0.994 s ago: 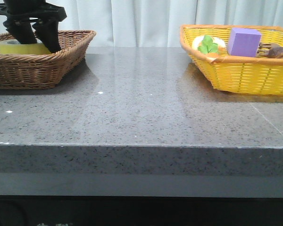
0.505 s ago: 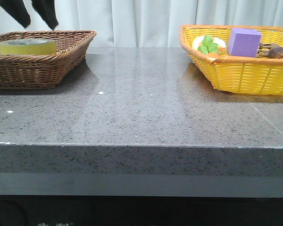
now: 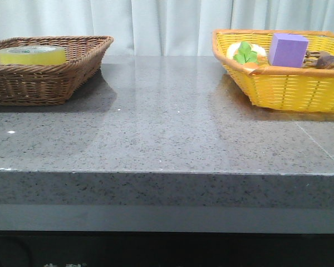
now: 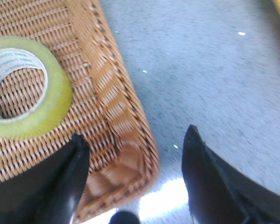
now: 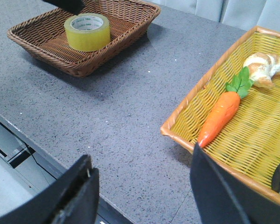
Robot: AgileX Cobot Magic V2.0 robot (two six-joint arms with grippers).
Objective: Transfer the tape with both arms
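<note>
The tape (image 3: 31,55) is lying flat in the brown basket (image 3: 72,69) at the table's left; the left gripper (image 4: 135,154) is hovering over the basket's rim, fingers spread and empty, while the right gripper (image 5: 142,186) is hanging spread near the yellow basket (image 5: 186,112)

Left end effector (image 4: 133,179): dark fingers spread wide, nothing between them, raised, pointing down. Right end effector (image 5: 142,191): fingers parted wide, empty, held high, angled downward. Neither arm visible in front view. Fingertips touch nothing.
</note>
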